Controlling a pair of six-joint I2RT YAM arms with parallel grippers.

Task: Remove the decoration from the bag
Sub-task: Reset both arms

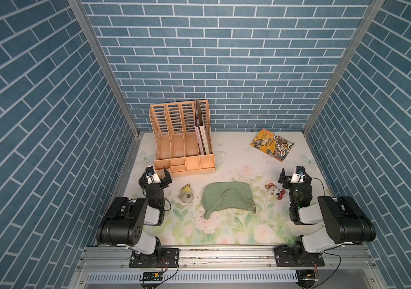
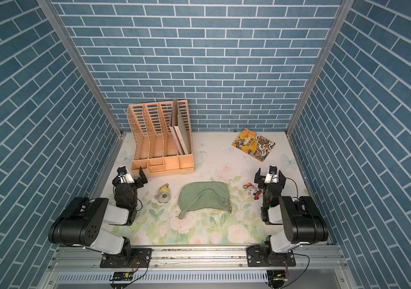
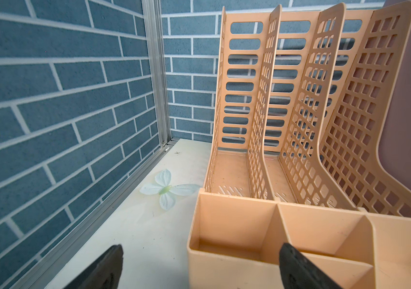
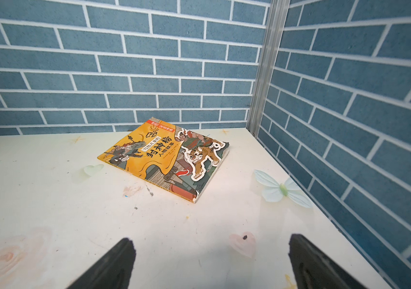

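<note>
The sage-green bag [image 1: 227, 197] [image 2: 203, 197] lies flat mid-table in both top views, its strap across it and a gold clasp [image 1: 252, 204] at its right end. Two decorations lie on the table apart from it: a cream-and-yellow charm [image 1: 186, 194] [image 2: 163, 195] to its left and a white cat plush charm [image 1: 273, 191] [image 2: 250, 191] to its right. My left gripper [image 1: 153, 174] [image 3: 200, 250] is open and empty beside the rack's front corner. My right gripper [image 1: 295, 174] [image 4: 212, 240] is open and empty over bare table, behind the cat charm.
An orange file rack [image 1: 184, 140] [image 3: 299, 125] with flat folders stands at the back left, close to my left fingers. A yellow picture book [image 1: 272, 144] [image 4: 169, 160] lies at the back right. Blue brick walls close in three sides.
</note>
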